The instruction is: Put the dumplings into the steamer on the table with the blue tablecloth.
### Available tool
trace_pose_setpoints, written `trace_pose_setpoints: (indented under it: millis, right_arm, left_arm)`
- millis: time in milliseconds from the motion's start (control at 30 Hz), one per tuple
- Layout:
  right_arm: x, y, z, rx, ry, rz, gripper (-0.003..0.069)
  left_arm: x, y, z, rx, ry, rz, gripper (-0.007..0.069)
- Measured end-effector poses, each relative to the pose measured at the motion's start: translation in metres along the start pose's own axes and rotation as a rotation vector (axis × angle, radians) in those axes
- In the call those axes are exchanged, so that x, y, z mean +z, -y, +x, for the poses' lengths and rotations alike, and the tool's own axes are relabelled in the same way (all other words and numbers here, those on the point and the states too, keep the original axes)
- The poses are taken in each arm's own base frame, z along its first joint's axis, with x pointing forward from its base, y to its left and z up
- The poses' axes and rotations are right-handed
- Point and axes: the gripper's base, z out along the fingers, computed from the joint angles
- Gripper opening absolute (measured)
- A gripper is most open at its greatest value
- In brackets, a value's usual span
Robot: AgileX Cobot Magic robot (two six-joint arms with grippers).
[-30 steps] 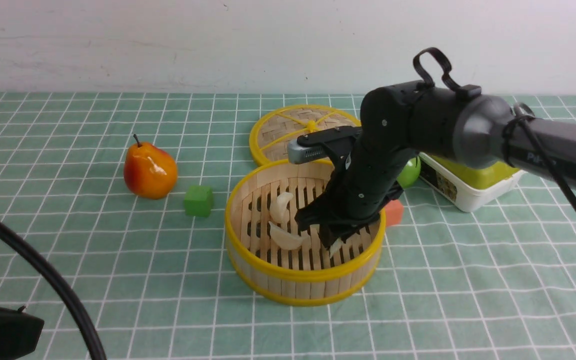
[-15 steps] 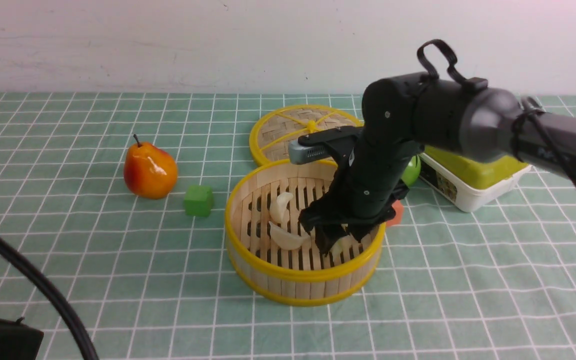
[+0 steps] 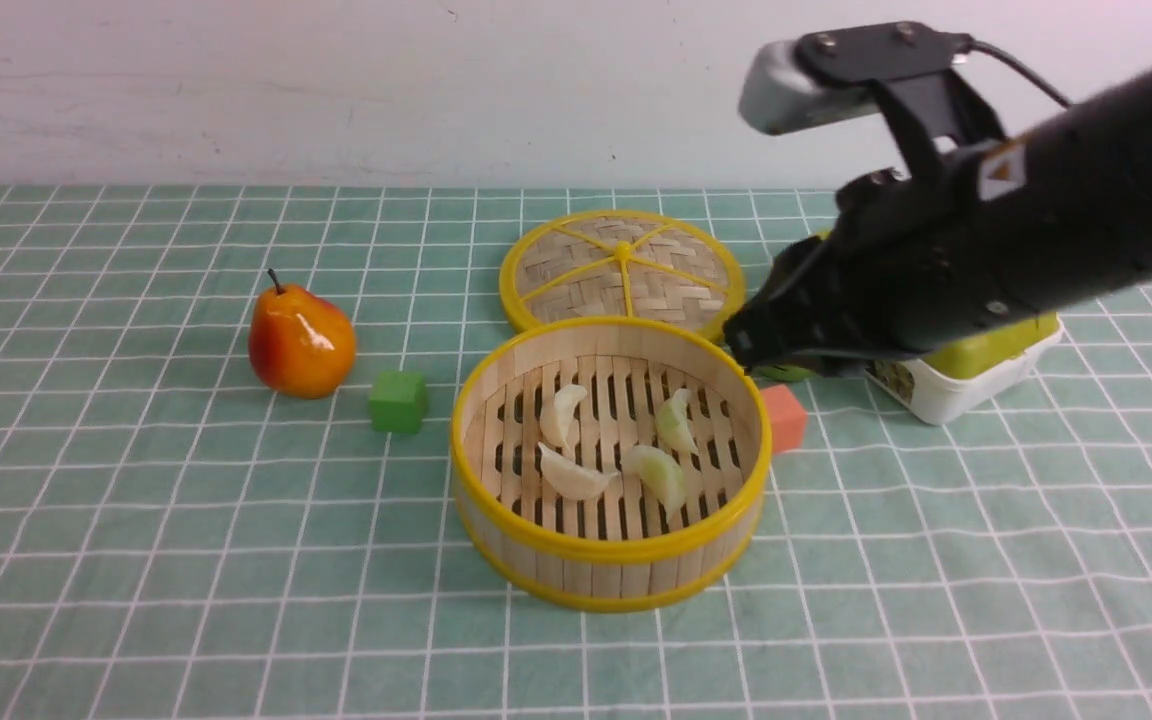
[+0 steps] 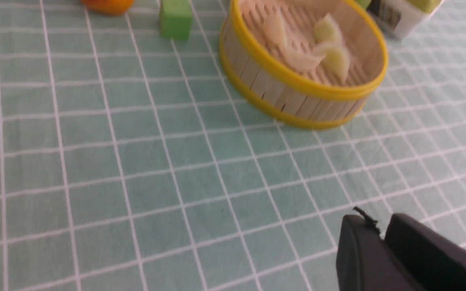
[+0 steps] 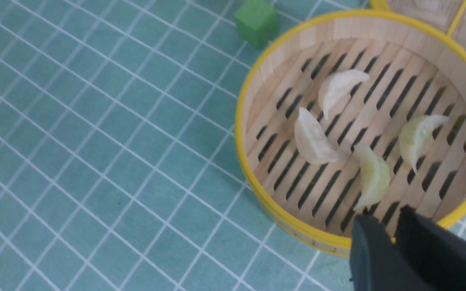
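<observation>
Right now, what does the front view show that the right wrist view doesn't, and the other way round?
Only the front view: the pear, the white-and-green box and the lid in full. Only the right wrist view: the right claw up close, its tips nearly together and empty. Both: the steamer, all four dumplings inside it, the green cube and the tablecloth.

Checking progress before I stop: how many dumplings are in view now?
4, all inside the steamer: two cream dumplings left half, two greenish dumplings right half. None seen outside.
</observation>
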Motion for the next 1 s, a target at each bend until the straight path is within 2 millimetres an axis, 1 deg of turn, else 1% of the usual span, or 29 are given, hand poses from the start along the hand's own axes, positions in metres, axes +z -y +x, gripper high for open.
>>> trace_pose_setpoints:
  millis: [67,100,133,167,200,233,267,300,333,367,467,533,700,1000]
  right_arm:
    - [-0.018,-0.003,0.012,0.009,0.088,-0.016,0.0007]
    - [-0.022,-0.003,0.017,0.013,0.117,-0.019,-0.0008]
    - [-0.035,-0.006,0.022,0.007,0.182,-0.025,-0.0018]
    - [-0.041,-0.006,0.030,0.003,0.209,-0.025,-0.0020]
    - [-0.055,-0.007,0.037,-0.011,0.265,-0.027,-0.0020]
    - [-0.063,-0.008,0.044,-0.021,0.301,-0.026,-0.0020]
    - [-0.066,-0.008,0.049,-0.026,0.320,-0.025,-0.0020]
    - [-0.076,-0.009,0.054,-0.034,0.364,-0.027,-0.0020]
    - [-0.080,-0.009,0.058,-0.040,0.381,-0.025,-0.0020]
    - [-0.090,-0.010,0.064,-0.037,0.422,-0.028,-0.0020]
    - [-0.104,-0.012,0.070,-0.050,0.488,-0.025,-0.0020]
    - [-0.117,-0.015,0.072,-0.057,0.536,-0.032,-0.0020]
    - [-0.130,-0.018,0.075,-0.063,0.580,-0.042,-0.0017]
    - [-0.131,-0.019,0.075,-0.069,0.580,-0.050,-0.0011]
  left_arm:
    - [-0.003,0.000,0.000,-0.001,0.054,0.019,0.0091]
    - [-0.003,0.000,-0.001,-0.001,0.063,0.022,0.0091]
    - [-0.004,0.000,-0.001,-0.001,0.072,0.026,0.0092]
    - [-0.004,0.000,-0.001,0.000,0.075,0.026,0.0091]
    - [-0.004,0.000,-0.001,0.000,0.075,0.026,0.0091]
    - [-0.004,0.000,-0.001,0.000,0.072,0.025,0.0093]
    - [-0.004,0.000,-0.001,0.000,0.072,0.025,0.0094]
    - [-0.004,0.000,0.000,0.000,0.072,0.025,0.0095]
    - [-0.004,0.000,0.000,0.000,0.071,0.025,0.0097]
    - [-0.004,0.000,0.000,0.000,0.071,0.025,0.0099]
    - [-0.003,0.000,0.000,0.000,0.070,0.024,0.0102]
    - [-0.003,0.000,0.000,0.000,0.070,0.024,0.0105]
    - [-0.003,0.000,0.000,0.000,0.070,0.024,0.0110]
    - [-0.003,0.000,0.000,0.000,0.070,0.024,0.0112]
